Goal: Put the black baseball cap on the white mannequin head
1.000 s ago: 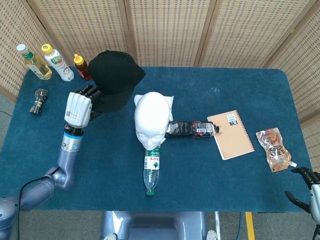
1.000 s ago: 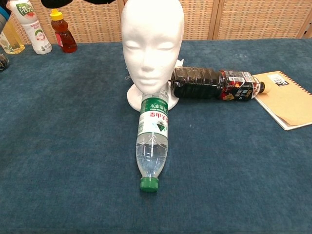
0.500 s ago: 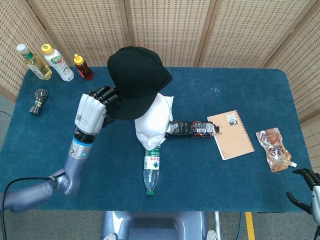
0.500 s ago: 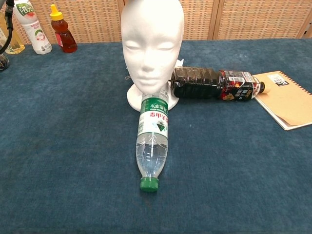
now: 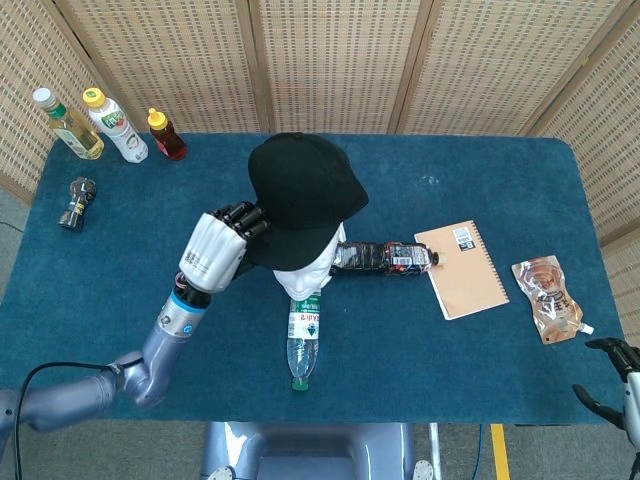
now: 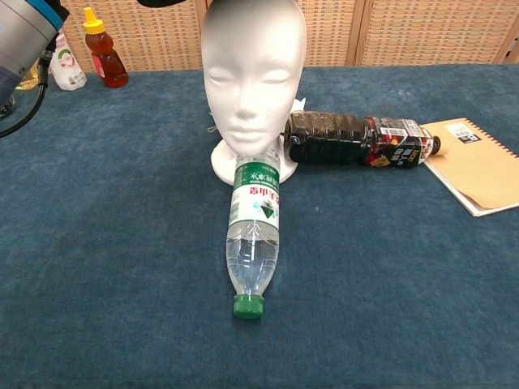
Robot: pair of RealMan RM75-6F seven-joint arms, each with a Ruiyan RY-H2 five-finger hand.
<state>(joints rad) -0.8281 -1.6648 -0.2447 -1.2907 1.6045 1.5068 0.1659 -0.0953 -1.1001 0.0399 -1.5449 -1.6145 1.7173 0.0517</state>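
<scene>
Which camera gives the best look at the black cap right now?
The head view: the whole black cap shows over the mannequin head, held by the left hand. The chest view catches only a dark sliver at its top edge.

Cap [image 5: 305,195] over mannequin head [image 6: 253,77]; water bottle [image 6: 255,235] before it.

Chest view, as I am seeing it: white mannequin head [image 6: 254,81] standing upright, facing me. Clear water bottle [image 6: 254,237] lying with its base at the head's foot, green cap toward me. Dark bottle [image 6: 361,140] lying beside it, neck touching the notebook [image 6: 480,166]. Forearm intruding at upper left.
</scene>
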